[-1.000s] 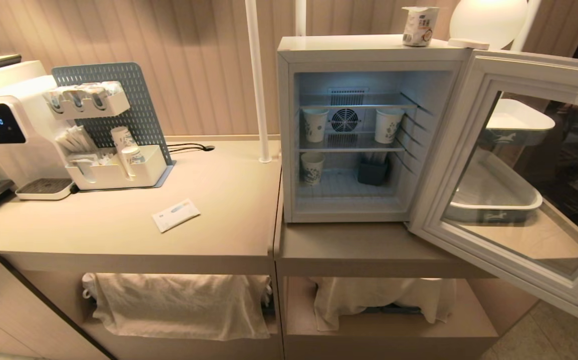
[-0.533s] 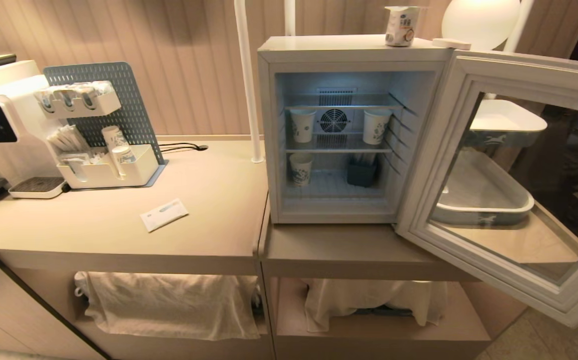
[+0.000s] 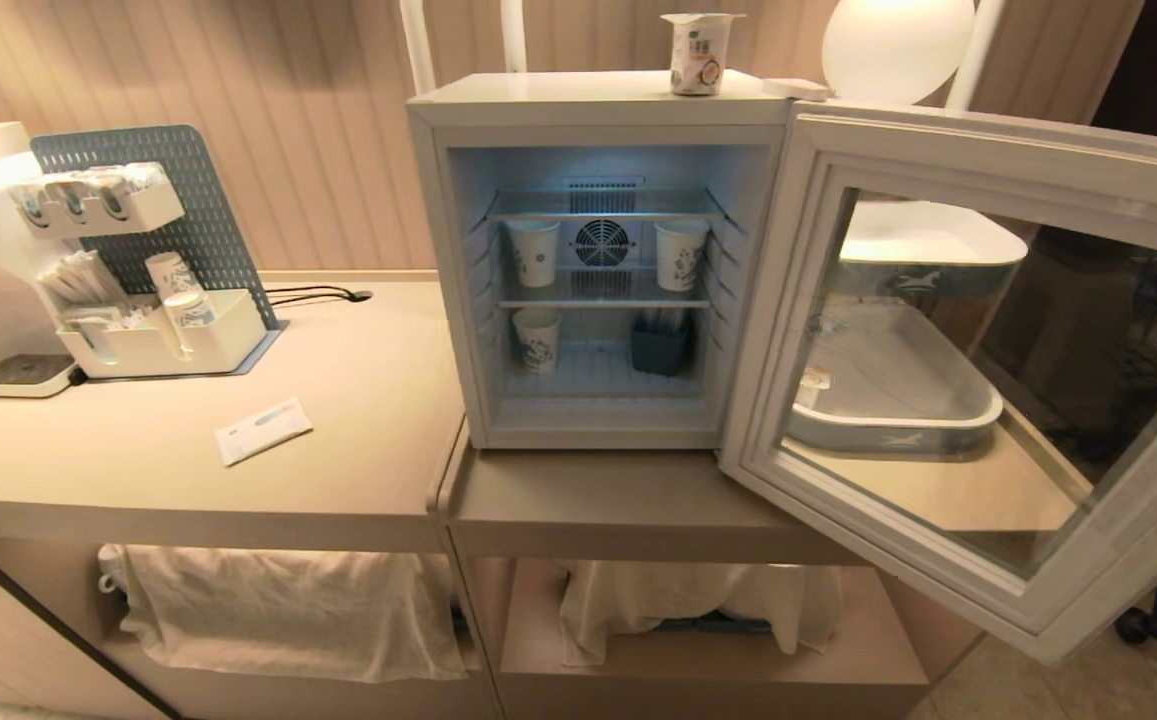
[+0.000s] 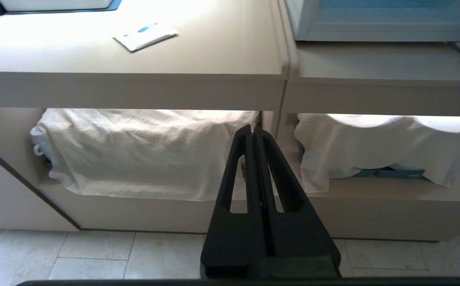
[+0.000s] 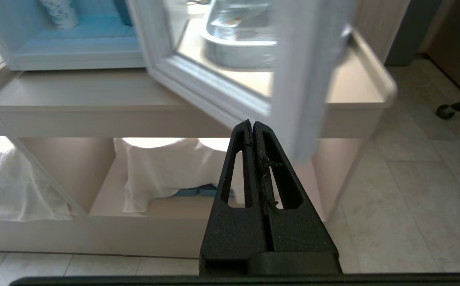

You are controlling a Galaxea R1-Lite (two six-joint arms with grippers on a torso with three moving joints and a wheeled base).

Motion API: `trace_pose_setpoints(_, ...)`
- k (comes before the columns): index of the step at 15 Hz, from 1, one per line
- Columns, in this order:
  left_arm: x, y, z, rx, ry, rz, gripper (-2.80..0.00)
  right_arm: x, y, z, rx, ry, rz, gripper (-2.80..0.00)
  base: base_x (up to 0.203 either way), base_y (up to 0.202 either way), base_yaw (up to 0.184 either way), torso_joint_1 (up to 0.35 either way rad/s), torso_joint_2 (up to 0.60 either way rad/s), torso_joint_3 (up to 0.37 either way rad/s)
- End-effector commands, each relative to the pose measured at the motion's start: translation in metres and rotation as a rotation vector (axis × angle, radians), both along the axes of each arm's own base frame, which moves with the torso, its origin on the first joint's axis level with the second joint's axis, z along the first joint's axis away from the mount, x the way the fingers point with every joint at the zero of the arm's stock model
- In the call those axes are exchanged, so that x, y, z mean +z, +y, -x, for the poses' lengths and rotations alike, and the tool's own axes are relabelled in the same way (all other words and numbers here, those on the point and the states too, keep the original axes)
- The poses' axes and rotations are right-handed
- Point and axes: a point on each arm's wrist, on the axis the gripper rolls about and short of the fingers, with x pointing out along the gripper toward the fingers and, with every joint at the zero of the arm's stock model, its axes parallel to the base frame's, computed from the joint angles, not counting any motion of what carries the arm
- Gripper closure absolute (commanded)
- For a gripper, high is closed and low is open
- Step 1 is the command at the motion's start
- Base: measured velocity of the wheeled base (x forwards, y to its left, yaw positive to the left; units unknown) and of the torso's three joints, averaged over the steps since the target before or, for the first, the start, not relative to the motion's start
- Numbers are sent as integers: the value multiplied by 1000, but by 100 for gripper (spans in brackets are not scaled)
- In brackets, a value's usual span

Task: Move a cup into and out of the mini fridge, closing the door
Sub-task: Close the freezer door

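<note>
Head view: the cup [image 3: 700,54] stands on top of the mini fridge [image 3: 598,100], near its front edge, right of the middle, while the door [image 3: 978,370] hangs wide open to the right. No arm shows. You need to reach high, take the tub by its sides and keep it upright, then steer it onto a wire shelf between the paper cups [image 3: 534,252]. A packet [image 3: 264,431] lies on the pale tabletop [image 3: 368,420].

Left wrist view: left gripper [image 4: 253,133] clenched on nothing, low before the cloth-covered shelf [image 4: 146,153].

Right wrist view: right gripper [image 5: 252,126] likewise clenched and empty, just below the door's lower edge; mind that frame as you rise.
</note>
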Motion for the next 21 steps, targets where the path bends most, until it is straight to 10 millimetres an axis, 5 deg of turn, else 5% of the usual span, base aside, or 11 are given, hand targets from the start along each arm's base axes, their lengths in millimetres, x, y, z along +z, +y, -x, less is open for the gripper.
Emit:
trace_pose_setpoints(1,0,0,0,0,1,0,0,0,0,0,1,3,0,0,0,-190,0,5,0,0)
trace_pose_setpoints(8,0,0,0,1,1,0,0,0,0,0,1,3,0,0,0,-181,0,3,4,1)
trace_pose_setpoints(14,0,0,0,1,0,2,0,1,0,1,-3,16,-1,0,0,-12,1,0,0,0)
trace_pose_setpoints(17,0,0,0,1,0,2,0,51,-1,5,-27,5,-79,0,0,0,0,0,0,0)
trace_pose_setpoints(21,0,0,0,2,0,7,0,127,-1,-47,-82,159,-194,0,0,0,0,0,0,0)
